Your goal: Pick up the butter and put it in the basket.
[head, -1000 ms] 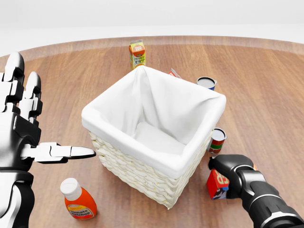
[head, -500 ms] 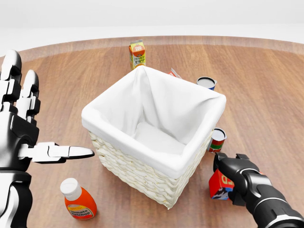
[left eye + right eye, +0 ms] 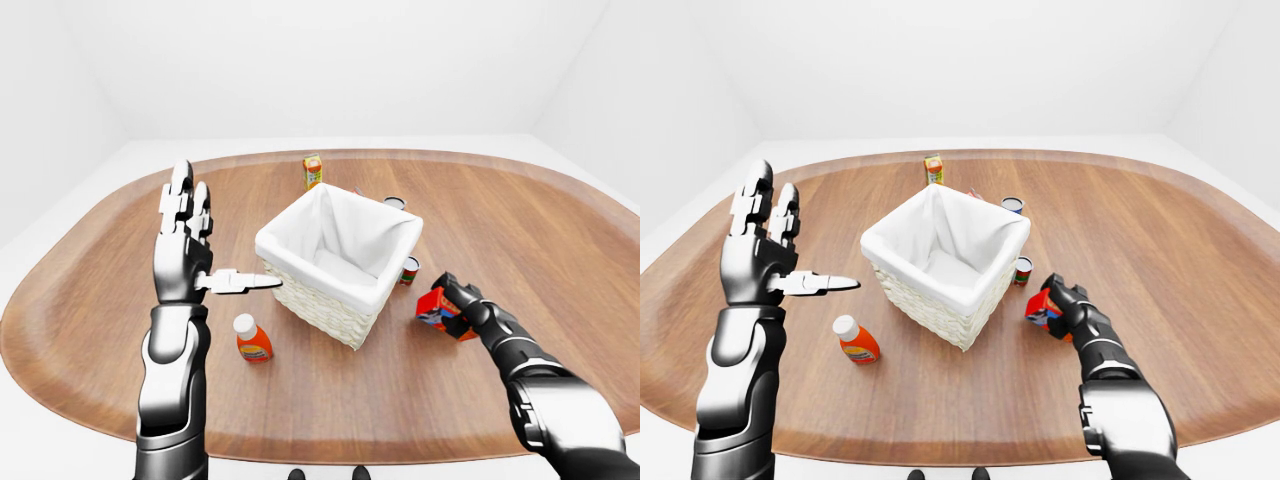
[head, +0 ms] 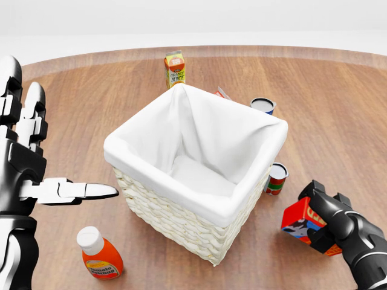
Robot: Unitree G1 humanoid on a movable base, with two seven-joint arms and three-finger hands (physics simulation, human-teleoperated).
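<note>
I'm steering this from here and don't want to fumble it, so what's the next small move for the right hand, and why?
Probably lift the butter box higher and carry it left toward the basket. The right hand is closed around it, but it sits below the rim, to the basket's right.

Both arms raised, hands apart.
Left hand upright, fingers close together; right hand lower, fingers curled closed around its load.

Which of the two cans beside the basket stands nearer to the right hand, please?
The can with the red and green label, right against the basket, is nearer the right hand. The blue-sided can sits higher in the head view.
</note>
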